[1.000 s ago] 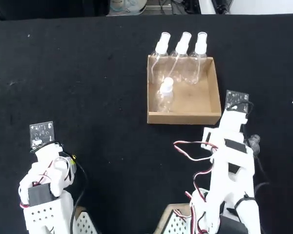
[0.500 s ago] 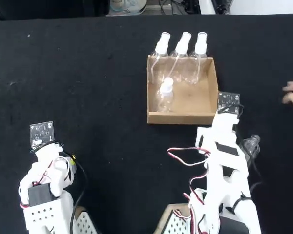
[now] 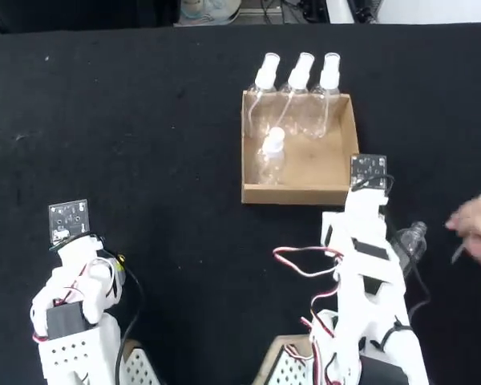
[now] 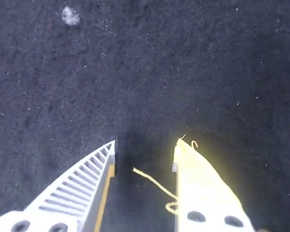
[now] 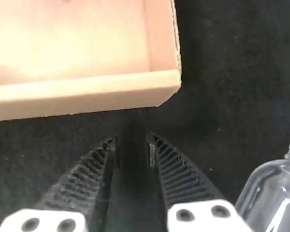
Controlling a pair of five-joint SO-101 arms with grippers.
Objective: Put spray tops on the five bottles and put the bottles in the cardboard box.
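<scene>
The right gripper point(image 5: 133, 145) hangs just outside the cardboard box point(image 5: 87, 94), jaws slightly parted and empty, an uncapped bottle point(image 5: 275, 193) beside it. Four capped bottles point(image 3: 271, 156) stand in the box; the left gripper point(image 4: 144, 147) gapes empty.

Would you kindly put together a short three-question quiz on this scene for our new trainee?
1. How many bottles stand inside the box?
2. True or false: the bottle on the table beside the right arm already wears a spray top.
3. The right hand hangs over: A) the inside of the box, B) the table just outside the box's front wall, C) the loose bottle.

Key: 1. four; 2. false; 3. B
</scene>
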